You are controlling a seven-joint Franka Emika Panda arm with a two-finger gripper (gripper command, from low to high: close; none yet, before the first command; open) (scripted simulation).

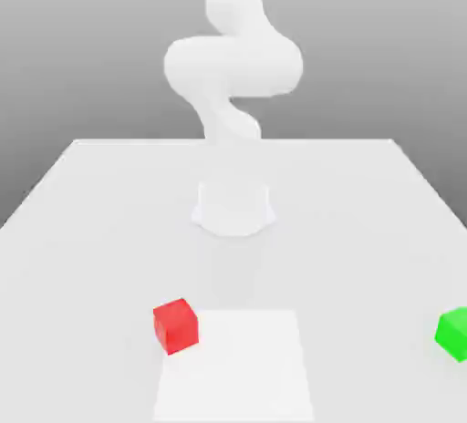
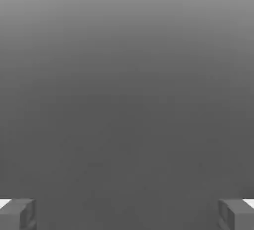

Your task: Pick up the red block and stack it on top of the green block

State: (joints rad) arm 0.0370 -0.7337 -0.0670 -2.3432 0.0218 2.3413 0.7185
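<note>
Pincer (image 2: pixel 127 214) wide open, empty

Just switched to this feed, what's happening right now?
Nothing is being handled yet. The arm stands at the back of the white table, and its gripper is open and holds nothing. The red block and the green block sit far apart near the front, unstacked.

Bright, even light — soft blur

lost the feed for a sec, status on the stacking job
Tool open, empty. Red block on table, apart from green block. Nothing between them.
</note>
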